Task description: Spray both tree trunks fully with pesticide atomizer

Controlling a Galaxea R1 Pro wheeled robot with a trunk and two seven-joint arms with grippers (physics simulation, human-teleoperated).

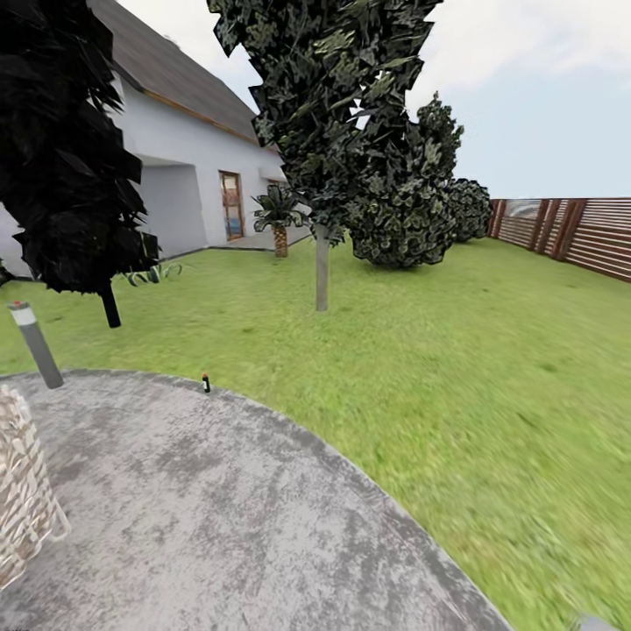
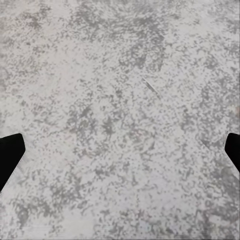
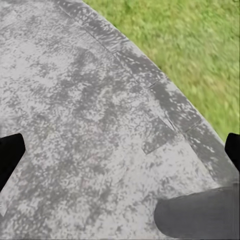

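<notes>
The pesticide atomizer point(image 1: 206, 383), a tiny dark bottle with a red top, stands upright at the far rim of the grey paved circle point(image 1: 219, 508), where it meets the lawn. Beyond it on the grass rises a tree with a pale, bare trunk point(image 1: 322, 267) and a dark green blocky crown point(image 1: 333, 96). My left gripper point(image 2: 121, 152) is open over bare paving, its dark fingertips point(image 2: 10, 155) wide apart at the picture's sides. The right gripper point(image 3: 121, 152) is open too, over paving near the grass edge. Both hold nothing.
A grey bollard point(image 1: 35, 343) stands at the paving's left rim, behind it a near-black tree point(image 1: 70, 149). A pale woven wicker piece stands at near left. The white house point(image 1: 184, 166), a palm point(image 1: 280, 219), bushes point(image 1: 407, 210) and the slat fence point(image 1: 578, 230) bound the lawn.
</notes>
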